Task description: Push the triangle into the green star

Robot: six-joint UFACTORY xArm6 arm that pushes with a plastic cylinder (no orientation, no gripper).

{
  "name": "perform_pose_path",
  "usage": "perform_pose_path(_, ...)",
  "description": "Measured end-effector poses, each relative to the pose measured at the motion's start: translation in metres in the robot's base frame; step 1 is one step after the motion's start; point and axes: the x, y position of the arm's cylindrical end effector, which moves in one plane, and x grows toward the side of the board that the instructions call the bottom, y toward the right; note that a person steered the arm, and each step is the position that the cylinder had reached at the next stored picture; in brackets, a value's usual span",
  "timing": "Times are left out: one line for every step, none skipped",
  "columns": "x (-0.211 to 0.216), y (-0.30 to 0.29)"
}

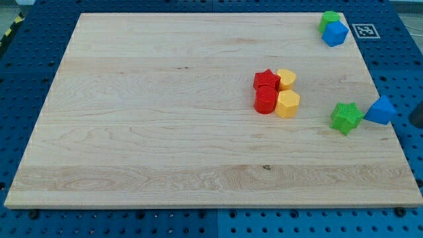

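Observation:
The blue triangle [381, 110] lies at the board's right edge, right next to the green star [346, 118], which is on its left. I cannot tell whether they touch. Only a dark piece of my rod shows at the view's right edge, with my tip [417, 124] off the board to the right of the triangle and apart from it.
A red star [266, 80], a red cylinder [266, 100], a small yellow block [286, 79] and a yellow hexagon [287, 104] are bunched together right of centre. A green block [328, 20] and a blue cube [335, 33] sit at the top right corner.

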Motion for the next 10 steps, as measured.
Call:
perform_pose_path(-0.028,-0.038)
perform_pose_path(-0.028,-0.042)
perform_pose_path(-0.028,-0.054)
perform_pose_path(-0.028,-0.055)
perform_pose_path(-0.028,-0.072)
perform_pose_path(-0.028,-0.072)
perform_pose_path(-0.053,-0.061)
perform_pose_path(-0.070,-0.053)
perform_pose_path(-0.108,-0.040)
perform_pose_path(-0.134,-0.025)
